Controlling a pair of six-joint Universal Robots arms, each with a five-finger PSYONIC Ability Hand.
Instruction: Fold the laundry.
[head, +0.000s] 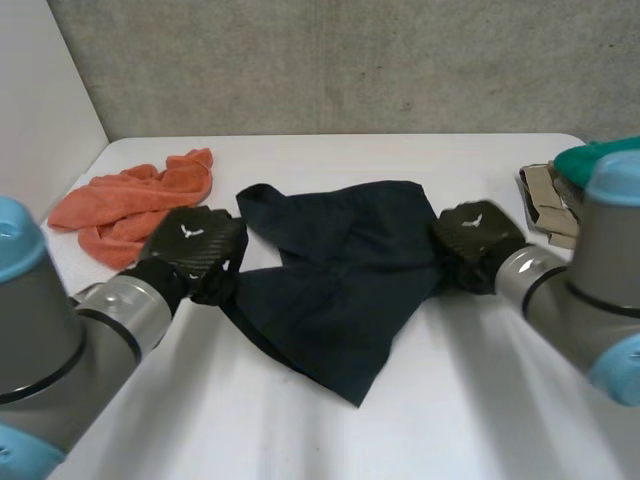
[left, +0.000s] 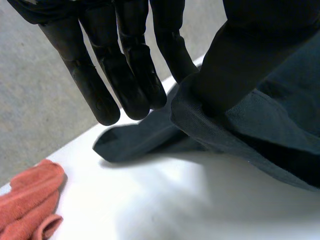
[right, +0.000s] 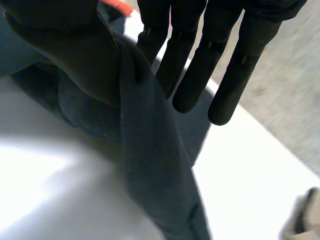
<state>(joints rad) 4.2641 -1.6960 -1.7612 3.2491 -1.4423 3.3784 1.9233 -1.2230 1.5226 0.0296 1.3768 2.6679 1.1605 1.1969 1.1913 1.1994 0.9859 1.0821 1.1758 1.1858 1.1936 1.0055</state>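
A dark navy cloth lies rumpled in the middle of the desk, with an orange towel bunched near the far left corner.
The dark navy cloth lies in loose folds, one point trailing toward the near edge. Both its side ends are gathered and raised off the desk. The orange towel lies crumpled, just clear of it.

This looks like a robot lab or test bench. A bare white table stands against a rough grey concrete wall, with a plain white panel closing one side. A left arm and a right arm, grey-jointed machines with light-blue caps, reach over it. A dark cloth and an orange towel lie there as work pieces.
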